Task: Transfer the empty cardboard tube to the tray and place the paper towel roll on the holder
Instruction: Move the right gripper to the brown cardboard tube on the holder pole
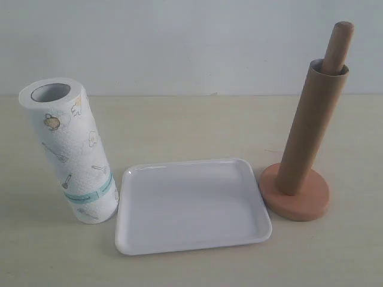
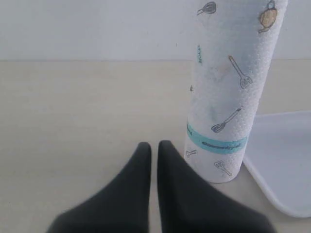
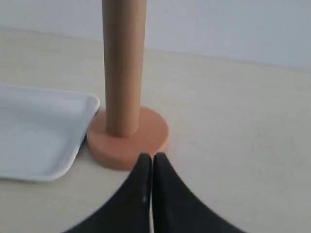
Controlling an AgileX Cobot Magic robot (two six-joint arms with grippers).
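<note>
tube (image 1: 308,128) around holder (image 1: 305,203), rod tip (exterior only)

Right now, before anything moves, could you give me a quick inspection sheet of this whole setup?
Surface: pale beige table, matte.
Job's things: empty cardboard tube sleeved over the rod of the holder, rod tip poking out above it; white tray in the middle, nothing in it; paper towel roll standing upright left of the tray.
Clutter: nothing seen.
Grippers: left gripper shut, above the table, back in front of the roll; right gripper shut, above the table, back in front of the holder; neither holds anything.
Cables: nothing seen.
Surroundings: plain pale wall behind the table.
</note>
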